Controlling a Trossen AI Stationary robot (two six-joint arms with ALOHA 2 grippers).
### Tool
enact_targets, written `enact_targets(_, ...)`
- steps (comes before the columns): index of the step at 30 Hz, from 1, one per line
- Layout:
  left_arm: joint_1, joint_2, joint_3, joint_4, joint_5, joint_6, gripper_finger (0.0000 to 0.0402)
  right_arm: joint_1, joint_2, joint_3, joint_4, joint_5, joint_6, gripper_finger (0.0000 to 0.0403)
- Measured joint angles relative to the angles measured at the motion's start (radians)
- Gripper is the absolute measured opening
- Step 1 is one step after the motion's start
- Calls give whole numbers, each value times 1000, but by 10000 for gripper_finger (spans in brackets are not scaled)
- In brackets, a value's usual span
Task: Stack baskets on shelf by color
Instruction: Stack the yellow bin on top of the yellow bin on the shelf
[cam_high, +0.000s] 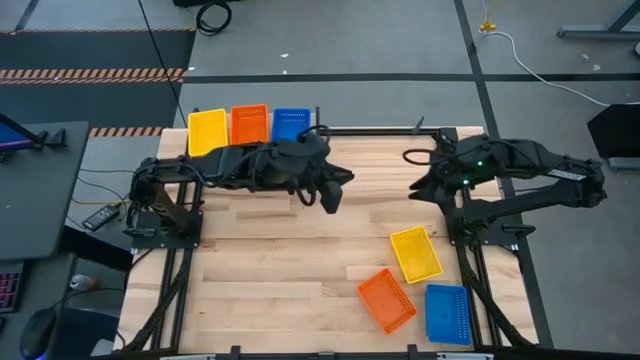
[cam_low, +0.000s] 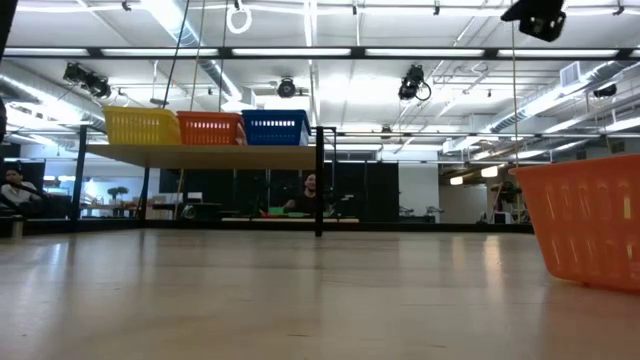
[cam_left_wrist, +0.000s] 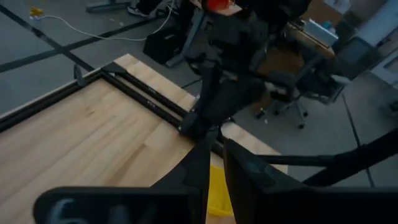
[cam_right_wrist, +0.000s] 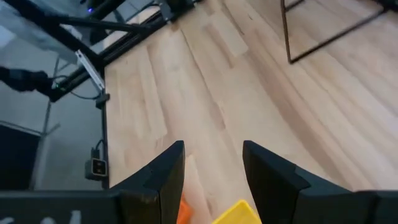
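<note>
The shelf (cam_low: 200, 156) carries a yellow basket (cam_high: 207, 130), an orange basket (cam_high: 249, 124) and a blue basket (cam_high: 290, 123) side by side. Three more lie flat on the tabletop near its right front: a yellow basket (cam_high: 415, 253), an orange basket (cam_high: 386, 299) and a blue basket (cam_high: 447, 313). My left gripper (cam_high: 331, 192) hangs over the table's middle, right of the shelf, its fingers a narrow gap apart and holding nothing. My right gripper (cam_right_wrist: 213, 165) is open and empty, above the table behind the loose yellow basket (cam_right_wrist: 239, 213).
Bare tabletop (cam_high: 270, 260) stretches across the left and middle front. Thin black shelf legs (cam_low: 319, 180) stand at the far left. The orange basket (cam_low: 590, 225) sits close to the low camera. A seated person (cam_low: 310, 195) shows in the room beyond.
</note>
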Motion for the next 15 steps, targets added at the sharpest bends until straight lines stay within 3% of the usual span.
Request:
enact_targets(4, 8, 20, -1, 0, 8, 4, 55, 10, -22, -62, 17, -18, 101, 169)
enact_targets(8, 16, 22, -2, 1, 19, 16, 64, 46, -20, -135, 28, -104, 178, 169)
enact_targets(15, -9, 21, -1, -8, 183, 46, 77, 115, -6, -228, 66, -152, 299, 171)
